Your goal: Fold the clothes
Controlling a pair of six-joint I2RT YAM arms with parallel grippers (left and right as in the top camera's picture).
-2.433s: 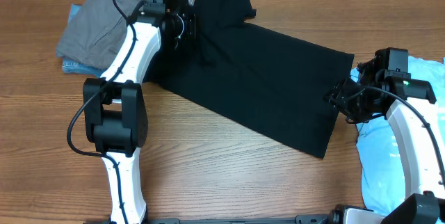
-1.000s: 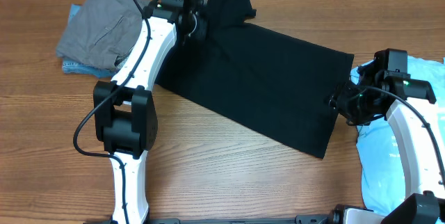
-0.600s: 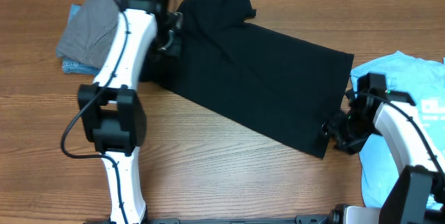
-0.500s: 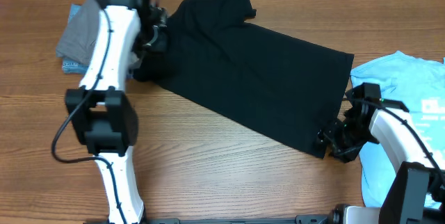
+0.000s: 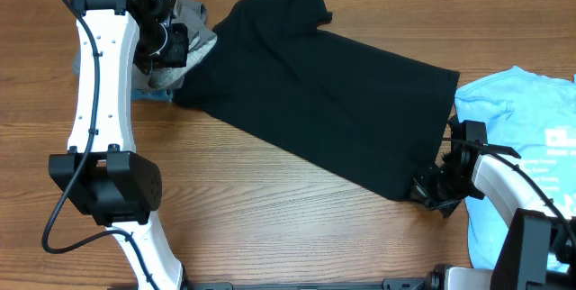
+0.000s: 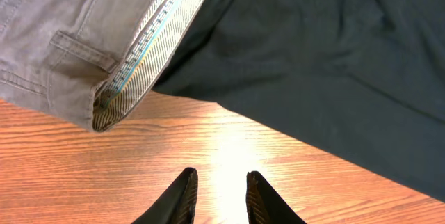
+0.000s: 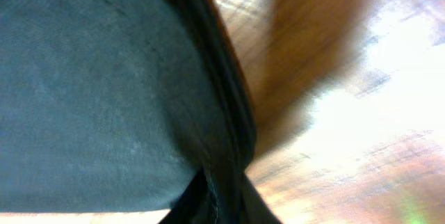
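Right claw (image 5: 425, 187) has moved down and clamped the black T-shirt (image 5: 333, 92); left claw (image 6: 219, 196), apart, swung left.

Left claw (image 6: 220, 177) ajar; right claw (image 7: 224, 195) tight.

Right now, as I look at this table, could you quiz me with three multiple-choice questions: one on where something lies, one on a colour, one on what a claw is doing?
1. Where does the light blue T-shirt lie?
A) far left
B) far right
C) on top of the dark shirt

2. What colour is the large T-shirt spread in the middle?
A) red
B) white
C) black

3. What is the right gripper doing?
A) pinching the large T-shirt's corner
B) hanging open over bare wood
C) holding a cup

Answers: B, it lies beside the right arm; C, it is plain black; A, the right wrist view shows the hem between the shut fingers.
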